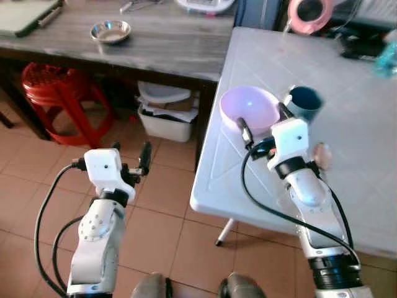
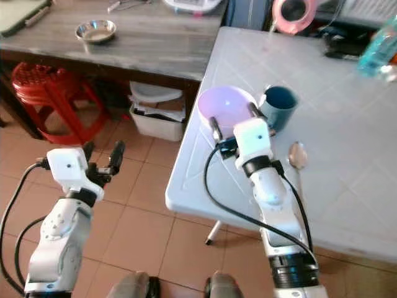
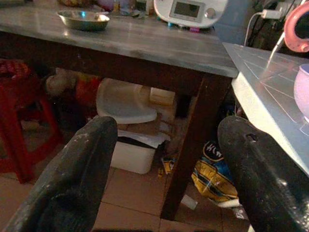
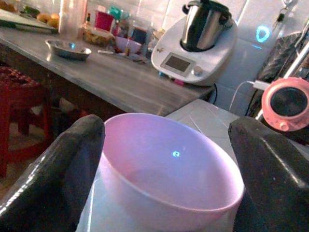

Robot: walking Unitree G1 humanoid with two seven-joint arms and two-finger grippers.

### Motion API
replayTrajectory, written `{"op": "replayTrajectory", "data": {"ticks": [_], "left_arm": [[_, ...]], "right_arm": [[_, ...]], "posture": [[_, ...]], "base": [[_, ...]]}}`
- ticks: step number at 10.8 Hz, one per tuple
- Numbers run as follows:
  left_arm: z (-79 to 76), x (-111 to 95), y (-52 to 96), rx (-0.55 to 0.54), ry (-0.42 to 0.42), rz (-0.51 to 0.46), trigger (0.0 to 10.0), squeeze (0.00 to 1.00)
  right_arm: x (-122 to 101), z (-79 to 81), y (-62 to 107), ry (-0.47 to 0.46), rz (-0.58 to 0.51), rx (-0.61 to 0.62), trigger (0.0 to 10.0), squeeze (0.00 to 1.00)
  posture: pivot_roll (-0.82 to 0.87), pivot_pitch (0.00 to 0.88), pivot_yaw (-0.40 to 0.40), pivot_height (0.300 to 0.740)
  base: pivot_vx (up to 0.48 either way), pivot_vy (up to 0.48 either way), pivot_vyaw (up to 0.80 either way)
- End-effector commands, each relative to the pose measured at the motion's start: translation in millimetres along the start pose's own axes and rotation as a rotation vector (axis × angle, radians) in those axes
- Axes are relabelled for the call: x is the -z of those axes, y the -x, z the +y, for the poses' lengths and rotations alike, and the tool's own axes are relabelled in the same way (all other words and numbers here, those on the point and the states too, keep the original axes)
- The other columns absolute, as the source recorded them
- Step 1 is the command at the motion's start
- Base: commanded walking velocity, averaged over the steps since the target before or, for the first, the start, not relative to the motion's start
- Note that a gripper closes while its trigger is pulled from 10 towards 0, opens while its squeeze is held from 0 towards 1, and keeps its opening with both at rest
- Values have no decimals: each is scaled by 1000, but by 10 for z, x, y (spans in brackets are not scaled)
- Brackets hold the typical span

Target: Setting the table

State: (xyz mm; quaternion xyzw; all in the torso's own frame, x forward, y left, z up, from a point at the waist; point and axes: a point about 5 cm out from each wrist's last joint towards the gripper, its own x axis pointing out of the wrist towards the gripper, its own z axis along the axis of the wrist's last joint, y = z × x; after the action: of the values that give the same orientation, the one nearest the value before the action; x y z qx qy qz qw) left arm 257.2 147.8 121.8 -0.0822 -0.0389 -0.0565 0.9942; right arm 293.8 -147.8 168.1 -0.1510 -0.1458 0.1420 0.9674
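Observation:
A lilac plastic bowl (image 1: 249,108) stands near the left edge of the white table (image 1: 353,118). Right beside it is a dark teal cup (image 1: 304,102). A spoon (image 2: 298,155) lies on the table to the right of my right arm. My right gripper (image 1: 263,122) is open, low over the table, with one black finger on each side of the bowl's (image 4: 169,169) near rim; the fingers (image 4: 63,164) are spread narrower than the bowl. My left gripper (image 1: 131,155) is open and holds nothing, hanging over the tiled floor to the left of the table.
A grey counter (image 1: 167,43) at the back left carries a steel bowl (image 1: 110,31) and a white kitchen machine (image 4: 198,43). Under it are a red stool (image 1: 56,84) and a white bin (image 1: 164,112). A pink round object (image 1: 310,13) and a blue bottle (image 2: 378,40) stand at the table's far side.

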Motion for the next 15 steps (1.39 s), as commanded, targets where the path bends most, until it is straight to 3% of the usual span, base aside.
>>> {"op": "replayTrajectory", "data": {"ticks": [1,3,5,7,10,12,15], "left_arm": [[-8,-5,18,-10,3,-4,10000,0],[6,20,15,-14,-3,15,10000,0],[-3,96,76,3,-7,62,10000,0],[-8,140,96,14,-8,94,10000,0],[-11,174,114,16,-7,124,10000,0],[-18,172,109,19,-9,125,10000,0],[-39,201,106,29,-5,147,10000,0]], "right_arm": [[-10,16,36,5,-8,-23,10000,0],[-30,15,21,35,-14,-30,10000,0],[4,-60,-57,2,32,-50,10000,0],[54,-92,-127,70,88,-223,10000,0],[159,-235,-300,105,215,-241,10000,0],[137,-217,-404,148,217,-278,10000,0],[174,-295,-511,117,307,-294,10000,0]], "posture": [[-10,128,2,740],[-7,132,1,740],[-5,155,5,740],[-8,166,5,740],[-6,175,5,740],[-1,176,5,740],[-4,175,1,740]], "base": [[0,0,0],[0,0,400],[0,0,400],[0,0,0],[0,0,0],[0,0,0],[0,0,0]]}}
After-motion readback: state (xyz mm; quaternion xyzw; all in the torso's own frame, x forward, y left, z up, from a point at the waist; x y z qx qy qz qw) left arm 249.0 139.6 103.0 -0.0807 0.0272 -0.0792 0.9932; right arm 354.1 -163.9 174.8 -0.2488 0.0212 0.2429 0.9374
